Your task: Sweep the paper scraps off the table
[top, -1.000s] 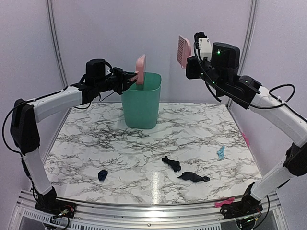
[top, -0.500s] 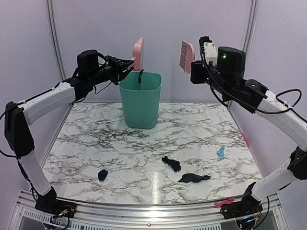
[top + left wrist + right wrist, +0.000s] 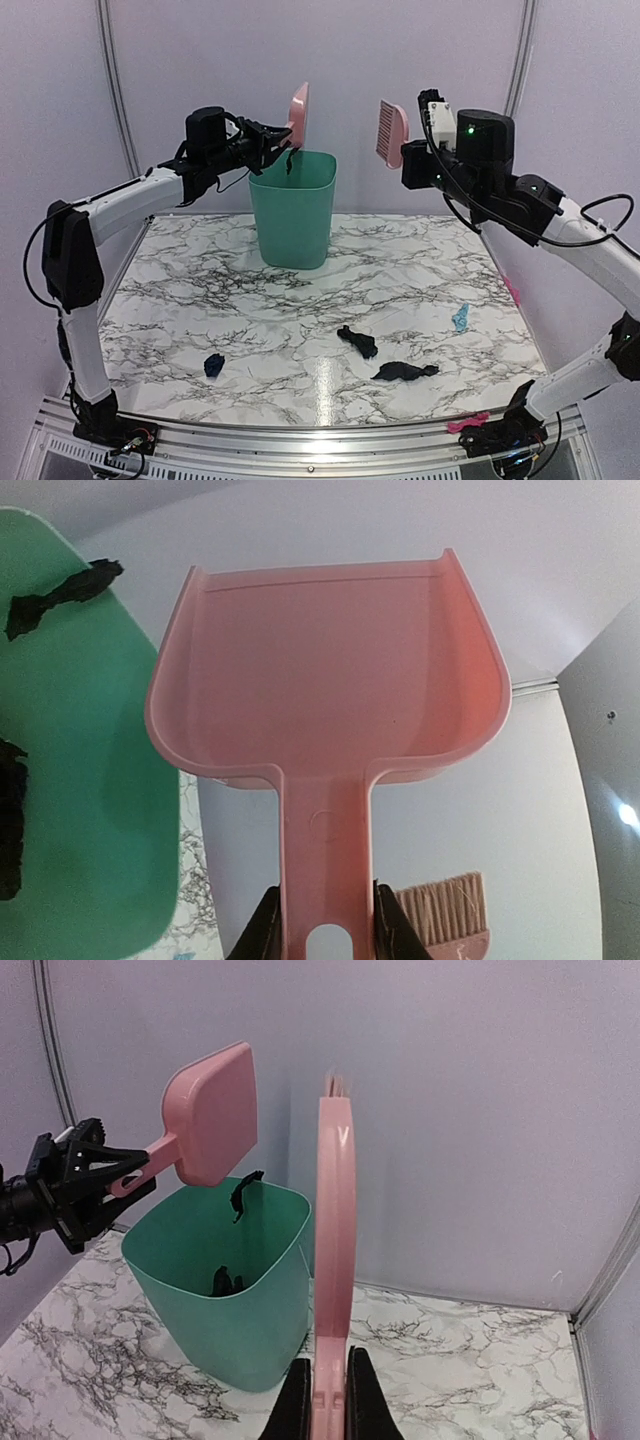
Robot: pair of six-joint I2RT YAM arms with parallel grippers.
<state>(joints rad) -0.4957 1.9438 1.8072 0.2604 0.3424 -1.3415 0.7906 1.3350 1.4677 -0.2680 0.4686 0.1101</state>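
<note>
L gripper (image 3: 272,150) is up high at the back-left, its fingers (image 3: 262,932) pinched tight on the handle of the dustpan (image 3: 325,670), one per side. Pan hangs in the air just over the rim of the green bin (image 3: 292,215), which stands on the table (image 3: 180,300) near the back, approx. centre. In the L wrist view the scoop's open face is turned to the camera. One black strip scrap (image 3: 243,1192) sits at the bin's rim right below the pan; prob. draped over the edge, but it could be mid-air, the views don't settle it. More dark paper (image 3: 222,1282) shows inside the bin, low against the wall. R gripper (image 3: 325,1392) is also raised, to the right of the bin, closed on the handle of the brush (image 3: 389,130), held upright w/ bristles facing left. Brush & pan are well apart, on either side of the bin's top, both in the air. Four bits lie on the marble toward the front, all well apart from the bin: a small dark scrap (image 3: 214,365) front-left, a black scrap (image 3: 357,341) approx. centre-front, a long black scrap (image 3: 403,371) near it to the right, not touching, & a light-blue scrap (image 3: 460,318) by the right edge.
</note>
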